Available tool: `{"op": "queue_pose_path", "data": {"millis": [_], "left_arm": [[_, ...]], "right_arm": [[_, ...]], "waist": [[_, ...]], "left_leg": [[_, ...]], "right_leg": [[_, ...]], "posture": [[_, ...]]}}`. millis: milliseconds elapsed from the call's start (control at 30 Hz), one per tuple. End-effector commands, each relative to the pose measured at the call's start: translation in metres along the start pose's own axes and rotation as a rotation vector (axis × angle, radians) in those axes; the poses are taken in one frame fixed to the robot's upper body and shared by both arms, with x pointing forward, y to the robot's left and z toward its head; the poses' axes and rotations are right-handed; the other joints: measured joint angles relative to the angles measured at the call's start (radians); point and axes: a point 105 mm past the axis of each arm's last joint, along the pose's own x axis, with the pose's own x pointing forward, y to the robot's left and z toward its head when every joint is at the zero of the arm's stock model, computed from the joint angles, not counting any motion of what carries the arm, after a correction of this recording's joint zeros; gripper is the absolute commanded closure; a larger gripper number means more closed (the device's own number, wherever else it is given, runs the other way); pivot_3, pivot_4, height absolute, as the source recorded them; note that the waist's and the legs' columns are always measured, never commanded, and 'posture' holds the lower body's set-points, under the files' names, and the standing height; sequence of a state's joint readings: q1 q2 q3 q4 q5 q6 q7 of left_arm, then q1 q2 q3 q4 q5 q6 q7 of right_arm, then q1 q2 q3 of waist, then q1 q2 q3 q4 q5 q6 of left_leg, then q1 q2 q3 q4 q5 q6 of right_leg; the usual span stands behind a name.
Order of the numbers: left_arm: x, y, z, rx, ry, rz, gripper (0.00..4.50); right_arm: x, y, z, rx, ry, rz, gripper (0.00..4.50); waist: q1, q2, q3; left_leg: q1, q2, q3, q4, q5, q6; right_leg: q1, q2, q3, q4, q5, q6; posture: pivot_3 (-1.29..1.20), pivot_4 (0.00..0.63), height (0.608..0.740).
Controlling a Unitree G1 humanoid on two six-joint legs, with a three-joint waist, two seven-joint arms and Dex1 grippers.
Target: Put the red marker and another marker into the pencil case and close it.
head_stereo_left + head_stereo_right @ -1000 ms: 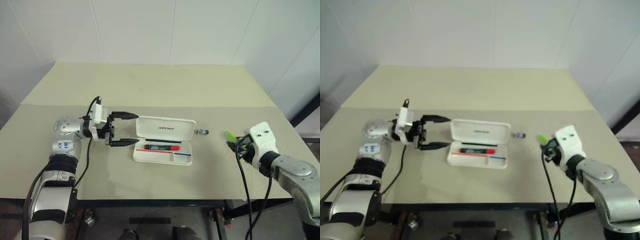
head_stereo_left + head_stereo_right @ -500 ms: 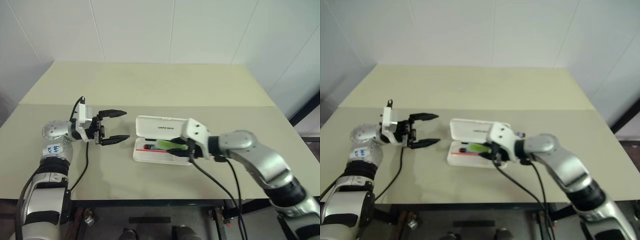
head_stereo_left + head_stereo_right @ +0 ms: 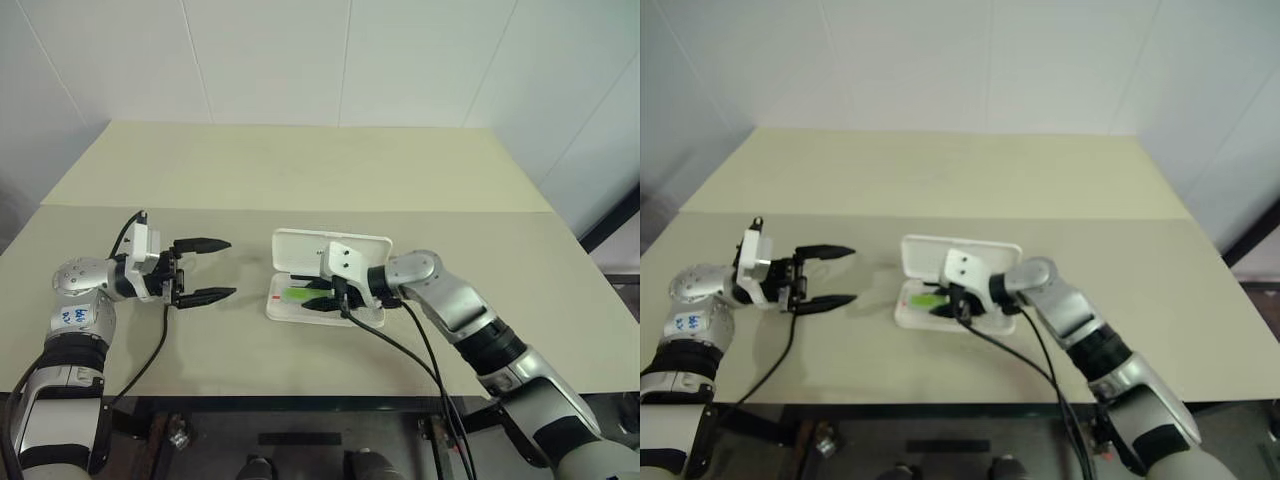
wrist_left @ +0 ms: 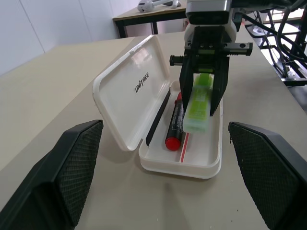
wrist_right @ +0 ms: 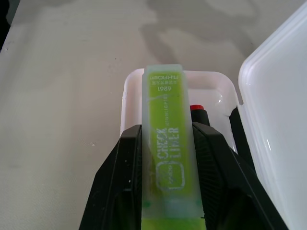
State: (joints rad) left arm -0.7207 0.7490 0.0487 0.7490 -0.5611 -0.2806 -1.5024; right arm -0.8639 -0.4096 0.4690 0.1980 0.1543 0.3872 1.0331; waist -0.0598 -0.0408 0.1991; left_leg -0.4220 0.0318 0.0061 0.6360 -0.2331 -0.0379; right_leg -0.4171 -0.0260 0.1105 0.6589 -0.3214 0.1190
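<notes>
Your right gripper [image 4: 204, 93] grasps the light-green marker [image 5: 167, 153] over the open pencil case [image 4: 144, 86]. The red marker [image 4: 173, 125] lies just beside it, inside. Your left gripper [image 3: 205, 269] is released, apart.

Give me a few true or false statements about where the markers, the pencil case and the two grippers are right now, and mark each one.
1. The right gripper is shut on the green marker over the pencil case. True.
2. The red marker lies on the table outside the case. False: it lies inside the case's tray.
3. The case's lid stands open. True.
4. The left gripper grips the case's lid. False: it is open and apart from the case, to its side.
</notes>
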Motion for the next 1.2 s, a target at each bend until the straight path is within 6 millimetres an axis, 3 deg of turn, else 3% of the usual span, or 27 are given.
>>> {"op": "queue_pose_path", "data": {"millis": [33,400,733,967,1200], "left_arm": [[-0.006,-0.009,0.009,0.038,-0.008,-0.103,0.00],[0.000,-0.008,0.008,0.044,-0.010,-0.109,0.00],[0.006,-0.006,0.007,0.045,-0.016,-0.115,0.00],[0.013,-0.007,0.008,0.043,-0.040,-0.126,0.00],[0.019,-0.005,0.012,0.046,-0.085,-0.127,0.00]], "right_arm": [[-0.002,-0.008,0.013,-0.046,-0.033,-0.011,3.39],[0.006,-0.008,0.022,-0.024,-0.068,-0.003,3.39],[0.005,-0.001,0.022,-0.007,-0.070,0.008,0.02],[-0.010,0.008,0.033,-0.001,-0.115,-0.022,0.02],[-0.060,0.051,0.037,0.085,-0.158,-0.055,0.02]], "waist": [[-0.001,0.000,0.000],[-0.002,0.000,0.000],[-0.002,0.000,0.000],[0.002,0.000,0.000],[0.007,0.000,0.000]], "left_leg": [[0.000,0.000,0.000,0.000,0.000,0.000],[0.000,0.000,0.000,0.000,0.000,0.000],[0.000,0.000,0.000,0.000,0.000,0.000],[0.000,0.000,-0.001,0.000,0.000,0.000],[-0.001,0.001,-0.002,-0.001,0.000,0.000]], "right_leg": [[0.000,0.000,0.000,0.000,0.000,0.000],[0.000,-0.001,0.000,0.001,0.000,0.000],[-0.001,-0.001,0.000,0.001,0.000,0.000],[0.000,-0.001,0.000,0.001,0.000,0.000],[0.000,-0.002,-0.001,-0.001,0.000,0.000]], "posture": [[0.00,0.150,0.740],[0.00,0.150,0.740],[0.00,0.150,0.740],[0.00,0.150,0.740],[0.00,0.150,0.740]]}}
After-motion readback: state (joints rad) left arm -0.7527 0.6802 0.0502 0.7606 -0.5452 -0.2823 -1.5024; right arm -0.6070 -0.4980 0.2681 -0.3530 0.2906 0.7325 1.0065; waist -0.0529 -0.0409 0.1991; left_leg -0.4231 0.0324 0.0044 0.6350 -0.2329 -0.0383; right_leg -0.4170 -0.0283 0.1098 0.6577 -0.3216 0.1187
